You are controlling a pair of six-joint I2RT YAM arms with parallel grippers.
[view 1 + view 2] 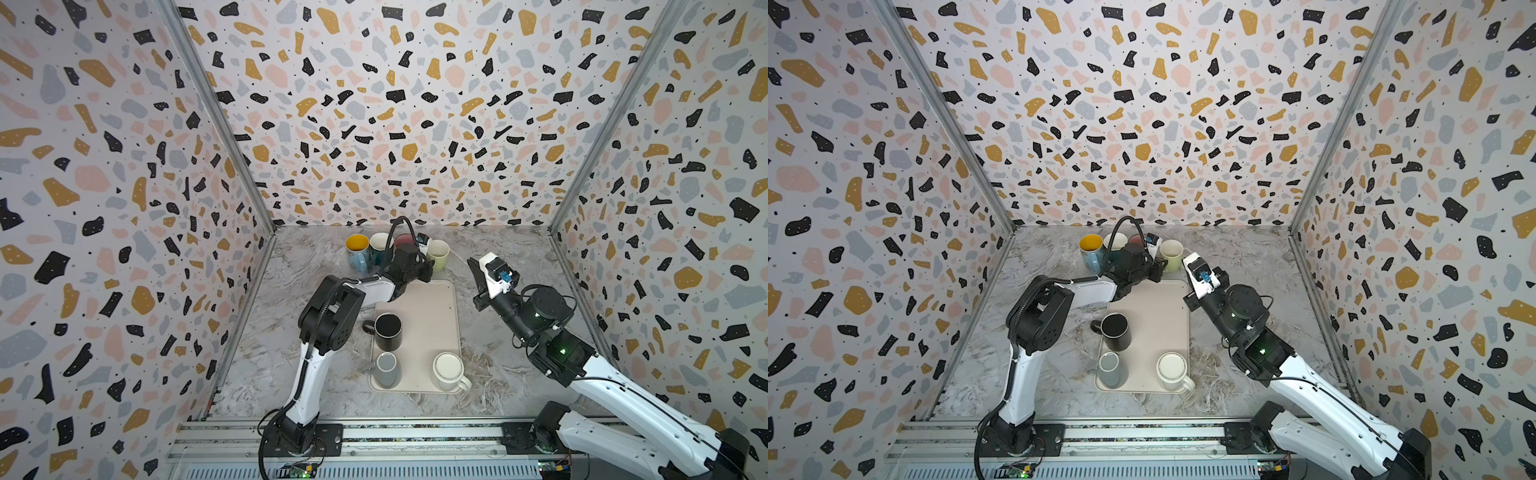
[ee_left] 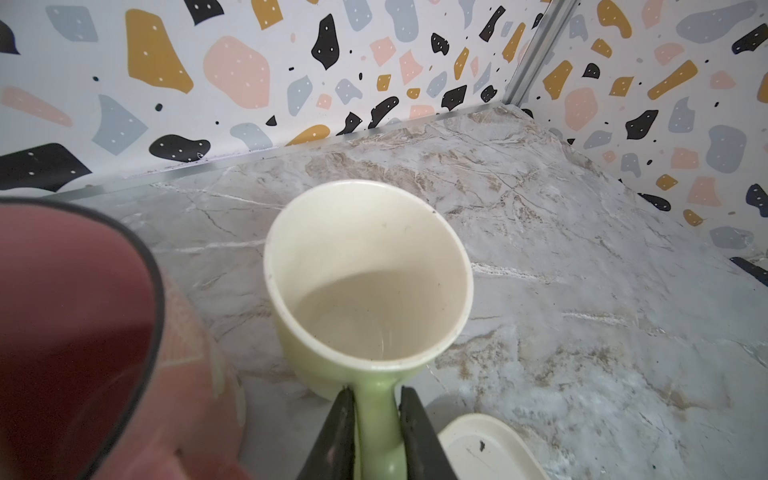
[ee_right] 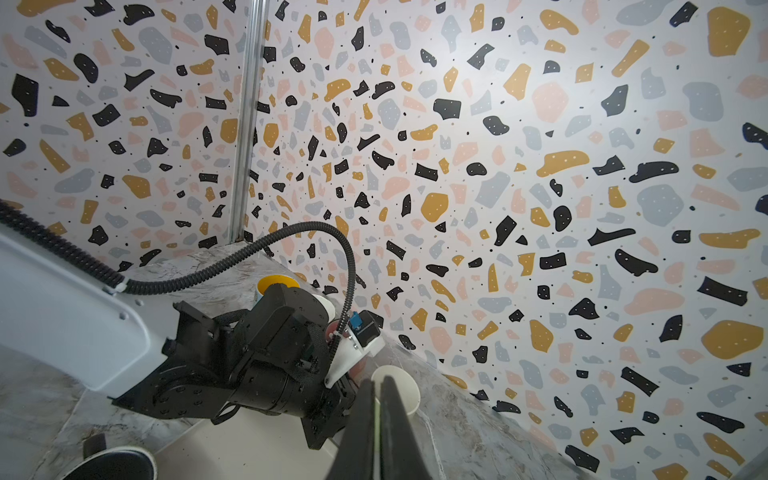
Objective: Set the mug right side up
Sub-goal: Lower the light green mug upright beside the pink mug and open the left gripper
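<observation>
Now the left gripper (image 2: 377,394) pinches the handle of the upright green mug (image 2: 365,266) on the surface (image 2: 582,291); the right gripper (image 3: 378,384) is closed, empty.

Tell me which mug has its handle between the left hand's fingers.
The pale green mug, farthest right at the back; the left hand straddles its handle.

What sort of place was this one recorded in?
Probably a lab robot booth, not a real kitchen: terrazzo-print walls box in a marble-look table, two arms stand on an aluminium rail, and mugs sit staged on a tray.
</observation>
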